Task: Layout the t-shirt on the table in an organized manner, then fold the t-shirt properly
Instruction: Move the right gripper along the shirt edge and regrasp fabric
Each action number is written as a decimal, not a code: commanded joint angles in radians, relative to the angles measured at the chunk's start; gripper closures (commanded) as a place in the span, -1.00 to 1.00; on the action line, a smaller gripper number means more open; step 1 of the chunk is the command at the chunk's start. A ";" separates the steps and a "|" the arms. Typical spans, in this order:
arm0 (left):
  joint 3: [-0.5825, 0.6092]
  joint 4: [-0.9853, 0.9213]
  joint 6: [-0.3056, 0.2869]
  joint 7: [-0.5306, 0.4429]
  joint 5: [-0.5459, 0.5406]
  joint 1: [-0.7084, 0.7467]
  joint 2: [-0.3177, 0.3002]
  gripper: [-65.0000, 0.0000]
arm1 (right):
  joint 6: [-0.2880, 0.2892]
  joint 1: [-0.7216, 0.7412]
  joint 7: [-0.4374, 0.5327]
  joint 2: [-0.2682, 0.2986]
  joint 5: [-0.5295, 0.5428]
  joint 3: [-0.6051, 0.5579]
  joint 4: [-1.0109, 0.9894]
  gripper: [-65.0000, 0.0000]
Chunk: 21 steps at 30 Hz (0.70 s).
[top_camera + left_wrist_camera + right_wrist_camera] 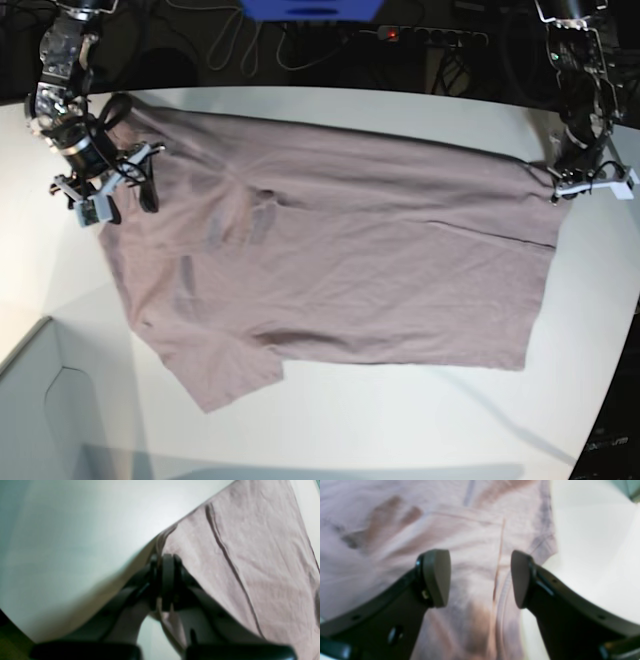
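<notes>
1. Clearly the laying-out step is in hand: the t-shirt (340, 260) lies spread across the white counter (420, 420), body mostly flat, one sleeve angled toward the near edge.
2. The left claw (166, 580) is pinched tight on the hem corner at the shirt's far end.
3. The right claw (480, 577) hangs wide apart over the sleeve and shoulder, gripping nothing.
4. Next, I judge, the left claw should keep its hold while the right closes to take its own.
</notes>
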 commanded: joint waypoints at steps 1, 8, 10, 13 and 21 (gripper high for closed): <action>-0.005 0.015 -0.006 -0.015 -0.001 -0.004 -0.014 0.99 | 0.003 0.028 0.023 0.011 0.007 -0.009 -0.011 -0.18; -0.005 0.015 -0.006 -0.015 -0.001 -0.004 -0.014 0.99 | 0.003 0.186 0.019 0.014 -0.038 -0.021 -0.223 -0.17; -0.005 0.015 -0.006 -0.015 -0.001 -0.004 -0.014 0.99 | 0.003 0.202 0.019 0.025 -0.038 -0.019 -0.261 -0.17; -0.005 0.015 -0.006 -0.015 -0.001 -0.004 -0.014 0.99 | 0.003 0.206 0.023 0.032 -0.036 -0.019 -0.292 -0.17; -0.005 0.015 -0.006 -0.015 -0.001 -0.009 -0.014 0.99 | 0.003 0.209 0.023 0.034 -0.036 -0.019 -0.307 -0.12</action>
